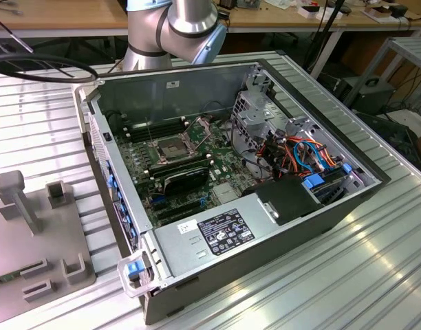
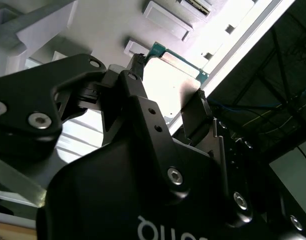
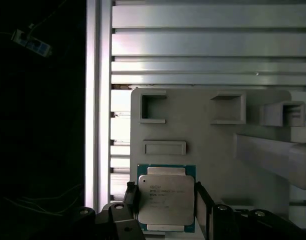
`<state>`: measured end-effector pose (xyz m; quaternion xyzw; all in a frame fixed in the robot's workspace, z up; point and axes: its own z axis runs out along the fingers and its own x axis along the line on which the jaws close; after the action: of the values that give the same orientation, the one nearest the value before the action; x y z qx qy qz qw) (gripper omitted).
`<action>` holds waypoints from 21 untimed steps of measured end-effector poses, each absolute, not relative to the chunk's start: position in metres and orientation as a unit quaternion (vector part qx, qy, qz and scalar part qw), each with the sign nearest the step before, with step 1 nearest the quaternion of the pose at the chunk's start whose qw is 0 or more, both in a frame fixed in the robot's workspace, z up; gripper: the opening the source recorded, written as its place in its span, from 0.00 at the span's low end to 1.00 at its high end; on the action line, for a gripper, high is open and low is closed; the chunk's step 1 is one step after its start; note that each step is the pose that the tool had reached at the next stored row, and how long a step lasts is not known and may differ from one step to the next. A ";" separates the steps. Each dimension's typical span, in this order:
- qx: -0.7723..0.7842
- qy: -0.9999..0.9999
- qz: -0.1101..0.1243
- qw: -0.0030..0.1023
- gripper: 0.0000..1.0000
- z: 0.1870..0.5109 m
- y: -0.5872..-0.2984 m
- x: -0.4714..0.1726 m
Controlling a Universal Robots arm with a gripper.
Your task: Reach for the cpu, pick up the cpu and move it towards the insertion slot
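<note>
The cpu [image 3: 166,197] is a square chip with a silver lid and a green rim. It sits over the grey fixture plate [image 3: 208,150], between the black fingers [image 3: 131,200] of my gripper [image 3: 166,202]. Both fingers press against its opposite edges. In the second wrist view the same cpu [image 2: 175,65] shows bright between the two fingertips [image 2: 138,60]. It hangs well above the plate. The insertion slot [image 1: 170,148] lies inside the open computer case [image 1: 231,240], its thin metal plate [image 1: 200,129] hinged upward.
The grey fixture plate [image 1: 38,240] with raised holders and a tall post [image 1: 18,196] lies at the exterior view's left, on a ribbed metal table [image 1: 375,275]. Inside the case are a black ribbed shroud [image 1: 186,177], a drive cage [image 1: 262,113] and coloured cables [image 1: 300,155].
</note>
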<state>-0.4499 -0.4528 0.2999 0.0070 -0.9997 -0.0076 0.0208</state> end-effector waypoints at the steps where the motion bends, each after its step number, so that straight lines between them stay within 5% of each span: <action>1: 0.007 -1.000 -0.008 0.021 0.55 0.300 -0.453 -0.450; 21: 0.007 -1.000 -0.008 0.021 0.55 0.305 -0.453 -0.450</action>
<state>-0.4499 -0.4528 0.3052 0.0070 -0.9997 -0.0075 0.0209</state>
